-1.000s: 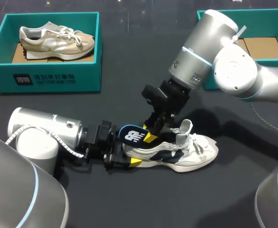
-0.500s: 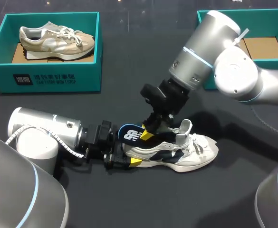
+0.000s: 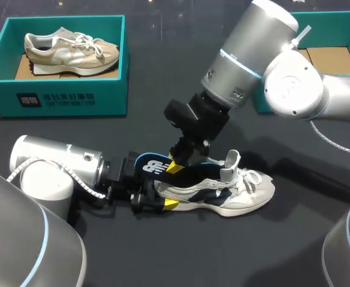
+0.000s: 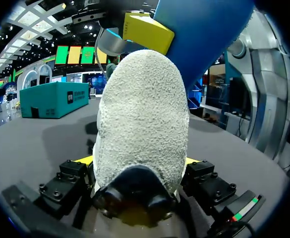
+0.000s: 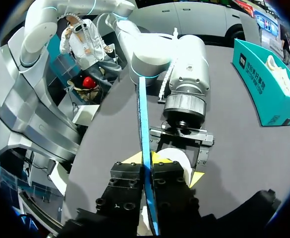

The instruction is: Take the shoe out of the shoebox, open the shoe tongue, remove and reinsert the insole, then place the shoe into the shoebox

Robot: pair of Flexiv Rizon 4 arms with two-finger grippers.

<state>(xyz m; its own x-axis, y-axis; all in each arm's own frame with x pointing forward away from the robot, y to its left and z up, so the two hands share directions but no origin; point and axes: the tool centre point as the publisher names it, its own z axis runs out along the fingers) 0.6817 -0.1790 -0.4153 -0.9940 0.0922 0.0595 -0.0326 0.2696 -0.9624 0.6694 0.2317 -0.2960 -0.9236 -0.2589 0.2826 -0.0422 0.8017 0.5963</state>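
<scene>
White-navy shoe upright on worktop, toe right. Blue insole half out at heel, tilted up. Teal shoebox open, far right.

Beige shoe inside a teal box on the dark table

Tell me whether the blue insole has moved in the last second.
Yes. Gripped by the right pincer, the insole has slid back past the heel of the shoe, toward the left arm; the shoe itself has stayed put.
</scene>
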